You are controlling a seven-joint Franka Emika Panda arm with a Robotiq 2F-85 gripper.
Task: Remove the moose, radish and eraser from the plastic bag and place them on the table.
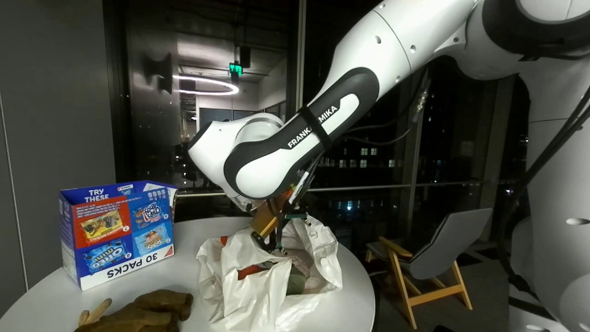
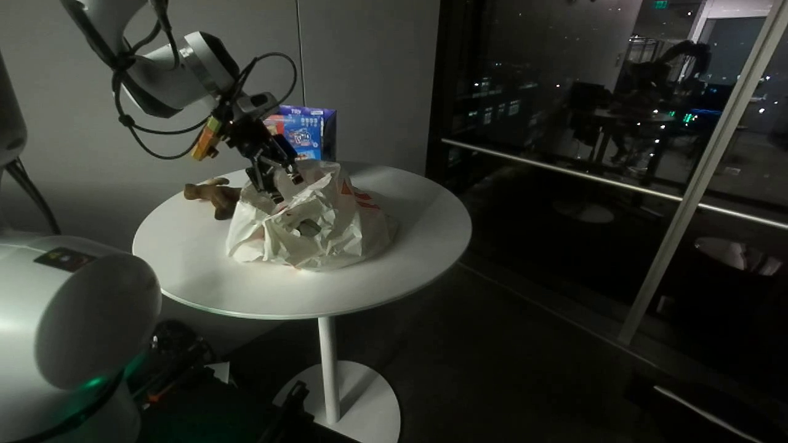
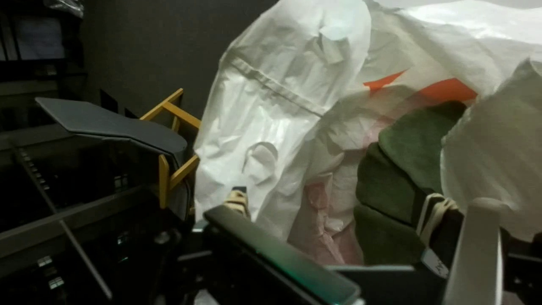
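The white plastic bag (image 1: 249,295) (image 2: 351,240) (image 3: 292,84) sits crumpled on the table with its mouth open. Inside it, green plush leaves, likely the radish's (image 3: 402,178), show in the wrist view and as a green patch in an exterior view (image 1: 296,280). A brown plush, apparently the moose (image 1: 138,313) (image 2: 218,195), lies on the table beside the bag. I cannot make out the eraser. My gripper (image 1: 272,244) (image 2: 287,188) (image 3: 338,205) is open at the bag's mouth, with one fingertip against or close beside the leaves and the other near the bag's wall.
A blue snack box (image 1: 120,235) (image 2: 308,132) stands on the round white table (image 1: 198,230) (image 2: 418,234) behind the moose. A grey chair with wooden legs (image 1: 428,253) (image 3: 118,127) stands on the floor beyond the table's edge. The bag's loose walls rise around the gripper.
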